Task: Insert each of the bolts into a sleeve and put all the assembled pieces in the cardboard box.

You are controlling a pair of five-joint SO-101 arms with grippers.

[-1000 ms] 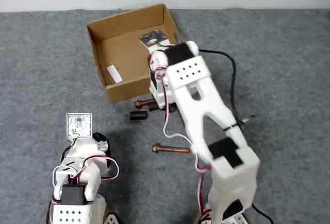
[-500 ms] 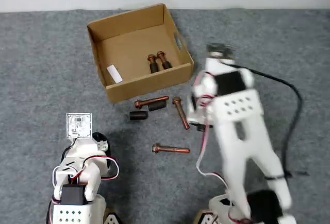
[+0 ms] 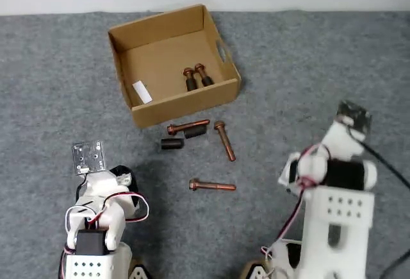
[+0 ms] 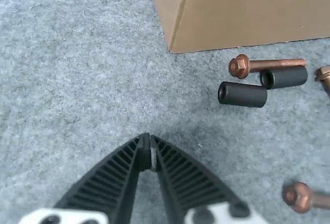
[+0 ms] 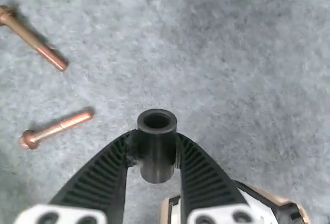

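The cardboard box (image 3: 168,58) stands at the back and holds two bolts in sleeves (image 3: 197,77). In front of it lie three loose copper bolts (image 3: 188,126) (image 3: 224,140) (image 3: 212,186) and two black sleeves (image 3: 172,143) (image 3: 195,131). My right gripper (image 5: 154,140) is shut on another black sleeve (image 5: 156,154), held with its bore toward the camera above bare carpet; two bolts (image 5: 33,38) (image 5: 55,128) lie off to its side. The right arm (image 3: 333,189) is at the near right. My left gripper (image 4: 147,145) is shut and empty, low over the carpet, short of a sleeve (image 4: 242,94) and a bolt (image 4: 265,65).
Grey carpet covers the table. The box wall (image 4: 247,13) rises just beyond the loose parts in the left wrist view. The left arm (image 3: 96,228) sits at the near left. A white label (image 3: 141,92) lies inside the box.
The right arm pulled back from the box to the near right, which uncovered the two assembled pieces inside. The left arm's wrist turned slightly to the left.
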